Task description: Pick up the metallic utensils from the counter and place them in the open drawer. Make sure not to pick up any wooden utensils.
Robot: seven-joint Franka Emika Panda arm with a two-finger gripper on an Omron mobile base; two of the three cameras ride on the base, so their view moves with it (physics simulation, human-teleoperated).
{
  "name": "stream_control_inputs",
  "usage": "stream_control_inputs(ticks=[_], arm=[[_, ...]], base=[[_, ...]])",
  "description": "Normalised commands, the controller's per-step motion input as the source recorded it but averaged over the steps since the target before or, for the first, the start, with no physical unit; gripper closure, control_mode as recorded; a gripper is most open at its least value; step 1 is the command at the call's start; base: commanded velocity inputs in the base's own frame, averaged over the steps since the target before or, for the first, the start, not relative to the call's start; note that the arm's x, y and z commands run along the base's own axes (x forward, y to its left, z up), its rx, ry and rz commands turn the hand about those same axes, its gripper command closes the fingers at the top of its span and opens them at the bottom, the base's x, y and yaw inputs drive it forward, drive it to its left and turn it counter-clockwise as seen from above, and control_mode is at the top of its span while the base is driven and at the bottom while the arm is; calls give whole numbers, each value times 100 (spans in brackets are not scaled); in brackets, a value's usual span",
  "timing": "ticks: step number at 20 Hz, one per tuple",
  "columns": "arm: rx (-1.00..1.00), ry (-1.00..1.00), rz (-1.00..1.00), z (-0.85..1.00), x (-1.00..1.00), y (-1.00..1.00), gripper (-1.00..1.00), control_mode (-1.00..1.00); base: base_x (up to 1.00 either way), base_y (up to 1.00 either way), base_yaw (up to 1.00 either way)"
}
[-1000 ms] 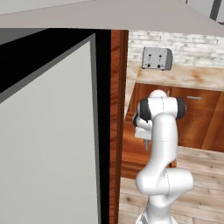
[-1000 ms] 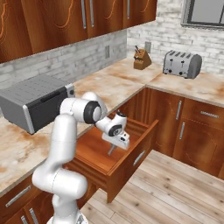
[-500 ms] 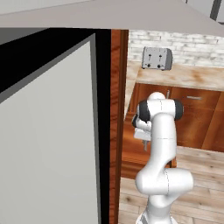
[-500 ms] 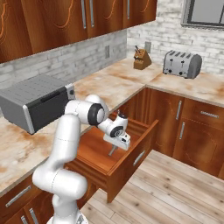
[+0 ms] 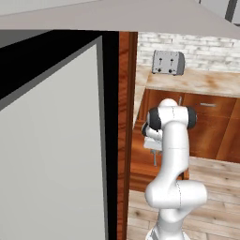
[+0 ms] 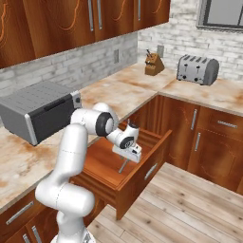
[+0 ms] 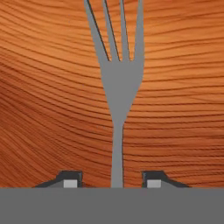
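My gripper [image 6: 127,154] hangs over the open drawer [image 6: 142,176], a reddish-brown wooden box with a silver bar handle. A silver-grey fork [image 7: 118,87], one of the metallic utensils, lies on the drawer's wooden floor [image 7: 43,109]. Its handle runs between my gripper's [image 7: 111,180] two dark fingertips, with a gap on each side, so the jaws stand open. The fork [image 6: 123,166] shows as a thin grey stick just under the hand. From the left, the gripper [image 5: 153,146] sits above the drawer [image 5: 140,166] and the fork lies in it. The wooden utensils are out of view.
A grey microwave [image 6: 40,111] stands on the wall countertop behind the arm. A toaster [image 6: 197,70] and a knife block [image 6: 153,64] sit at the far corner. A tall grey panel [image 5: 51,140] blocks the left side. Wooden floor [image 6: 190,209] lies in front of the drawer.
The fingers have parted from the fork's handle; earlier they were shut on it. The arm has stayed over the drawer.
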Motion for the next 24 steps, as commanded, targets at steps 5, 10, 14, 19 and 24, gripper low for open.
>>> stream_control_inputs(ticks=[5,10,14,19,24], arm=[[0,-2,0,42,0,-2,-100,-100],[6,-5,4,100,1,-2,-100,-100],[4,-2,5,100,1,-4,-100,-100],[1,0,7,100,-60,-26,-100,-100],[0,-2,9,100,-100,-25,-100,-100]], base=[[0,0,0],[0,0,0],[0,0,0],[0,0,0],[0,0,0]])
